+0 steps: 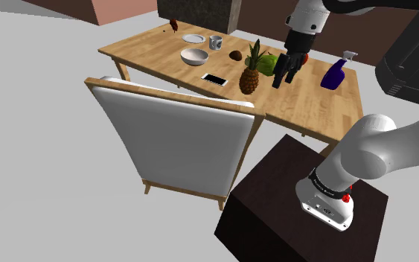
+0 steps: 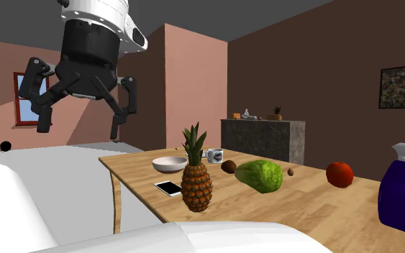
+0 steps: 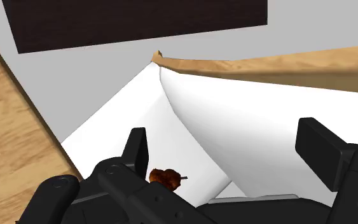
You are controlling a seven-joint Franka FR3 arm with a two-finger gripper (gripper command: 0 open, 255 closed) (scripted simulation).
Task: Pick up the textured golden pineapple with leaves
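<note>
The gripper [image 1: 285,77], spread wide and empty, is held above the white chair, and the upright pineapple [image 1: 251,74] is seen just toward the shoulder view's left, apparently lower.

No legible text, number or brand anywhere. Small dark marks on white arm base [image 1: 325,211]: too small to read. Dark band on mug [image 2: 214,154]: pattern, no letters made out. Framed picture [image 2: 402,87] on wall: mottled, no wording discernible.
</note>
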